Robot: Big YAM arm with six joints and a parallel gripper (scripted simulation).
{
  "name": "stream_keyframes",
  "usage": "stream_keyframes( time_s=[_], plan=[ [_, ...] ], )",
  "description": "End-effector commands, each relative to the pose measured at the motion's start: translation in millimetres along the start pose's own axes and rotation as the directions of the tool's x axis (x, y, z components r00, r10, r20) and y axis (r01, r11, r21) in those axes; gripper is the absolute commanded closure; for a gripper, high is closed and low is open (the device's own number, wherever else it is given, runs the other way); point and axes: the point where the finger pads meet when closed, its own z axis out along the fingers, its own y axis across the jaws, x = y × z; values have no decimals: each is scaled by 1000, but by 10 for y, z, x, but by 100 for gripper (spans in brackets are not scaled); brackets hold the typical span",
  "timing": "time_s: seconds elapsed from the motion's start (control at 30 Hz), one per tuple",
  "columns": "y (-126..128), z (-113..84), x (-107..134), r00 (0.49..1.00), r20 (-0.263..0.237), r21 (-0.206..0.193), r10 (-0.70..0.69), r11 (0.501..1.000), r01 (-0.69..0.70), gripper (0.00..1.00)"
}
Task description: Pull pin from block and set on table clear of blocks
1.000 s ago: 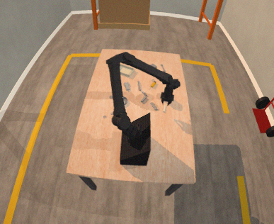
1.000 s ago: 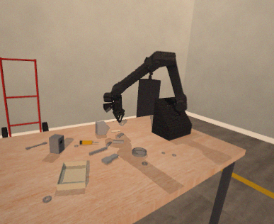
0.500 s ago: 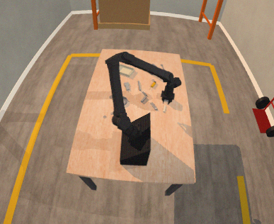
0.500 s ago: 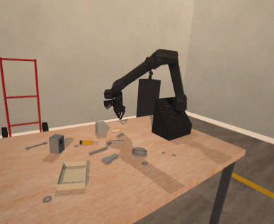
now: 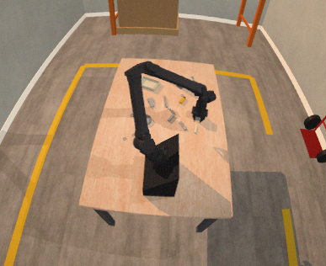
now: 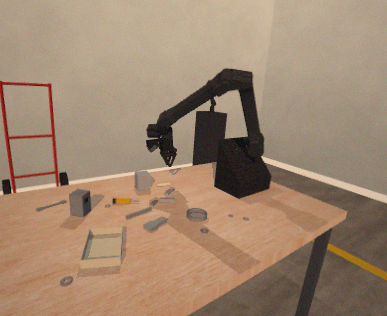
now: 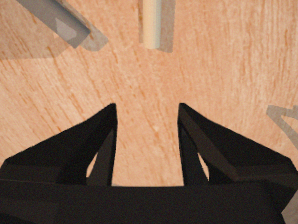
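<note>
No writing or brand readable anywhere, everything was too small and blurry. The tool [image 7: 147, 156] hung above the tabletop [image 5: 112, 168], fingers partly spread with only bare wood between them, pinching nothing. One pin [image 7: 153, 7] lay flat on the tabletop just ahead of the fingertips, off the tool. I counted two gray blocks: one [image 6: 80, 202] with a dark hole in its face, far from the tool, another [image 6: 143, 180] almost under it. One shallow tray [image 6: 102, 245], one ring [image 6: 197, 215]. The rest were a yellow-handled screwdriver, a wrench and other gray tools and bits.
</note>
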Motion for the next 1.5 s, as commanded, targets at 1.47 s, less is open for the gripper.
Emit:
stream_keyframes(
  time_s=[1.47],
  plan=[
    [-94, -354, -192, 998, 59, 26, -22, 999, 20, 64]
  ],
)
